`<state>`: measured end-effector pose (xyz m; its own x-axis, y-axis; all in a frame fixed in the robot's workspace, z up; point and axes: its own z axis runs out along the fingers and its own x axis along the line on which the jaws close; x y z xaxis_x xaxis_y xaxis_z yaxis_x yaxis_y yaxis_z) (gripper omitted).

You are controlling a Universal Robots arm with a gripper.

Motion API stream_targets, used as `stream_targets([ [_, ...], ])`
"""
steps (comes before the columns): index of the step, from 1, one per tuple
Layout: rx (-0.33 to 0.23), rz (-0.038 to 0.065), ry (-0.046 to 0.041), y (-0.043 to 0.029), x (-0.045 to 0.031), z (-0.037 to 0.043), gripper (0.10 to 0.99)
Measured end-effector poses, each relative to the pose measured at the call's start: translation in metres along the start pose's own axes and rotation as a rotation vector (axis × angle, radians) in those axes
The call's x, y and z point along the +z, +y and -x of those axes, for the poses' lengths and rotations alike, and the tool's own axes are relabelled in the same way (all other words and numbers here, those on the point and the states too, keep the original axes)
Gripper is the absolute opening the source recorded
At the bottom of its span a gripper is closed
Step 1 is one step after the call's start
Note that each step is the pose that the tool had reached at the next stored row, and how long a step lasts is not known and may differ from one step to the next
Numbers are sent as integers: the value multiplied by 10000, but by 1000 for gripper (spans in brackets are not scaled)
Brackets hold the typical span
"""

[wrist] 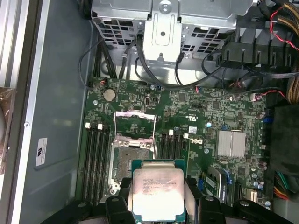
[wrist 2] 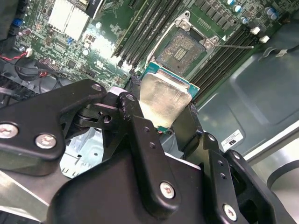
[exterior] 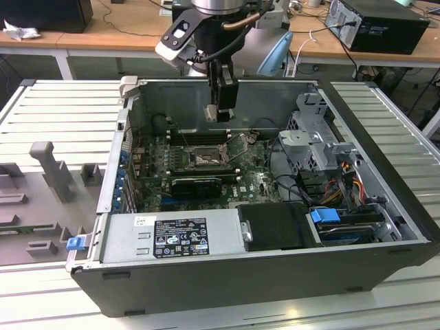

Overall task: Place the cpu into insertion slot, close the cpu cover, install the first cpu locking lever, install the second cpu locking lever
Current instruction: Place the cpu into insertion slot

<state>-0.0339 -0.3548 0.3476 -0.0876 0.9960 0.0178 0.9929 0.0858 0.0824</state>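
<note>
My gripper (exterior: 221, 110) hangs inside the open computer case, above the motherboard, shut on the cpu (exterior: 212, 112). In both wrist views the cpu (wrist: 158, 191) (wrist 2: 166, 98) is a pale silvery square on a green base, pinched at its edges between the black fingers (wrist 2: 133, 100). The insertion slot (wrist: 131, 161) (wrist 2: 183, 46) (exterior: 205, 159) lies bare below and slightly ahead of the chip, its dark contact field showing. The cpu cover (wrist: 134, 125) stands swung open off one edge of the slot. A thin wire lever (wrist 2: 233, 45) sticks out beside the slot.
Long black memory slots (wrist: 96, 158) flank the socket. A finned heat sink (wrist: 230, 142) and a black card (exterior: 196, 184) sit close by. The drive cage (exterior: 313, 148), cables (exterior: 344, 185) and power supply (exterior: 172, 237) line the case. Grey fixtures (exterior: 51, 168) stand outside on the exterior view's left.
</note>
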Motion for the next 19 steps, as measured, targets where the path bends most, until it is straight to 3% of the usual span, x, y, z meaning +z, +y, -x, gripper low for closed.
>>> stream_targets([
  [19,2,-36,4,-8,104,2,529],
])
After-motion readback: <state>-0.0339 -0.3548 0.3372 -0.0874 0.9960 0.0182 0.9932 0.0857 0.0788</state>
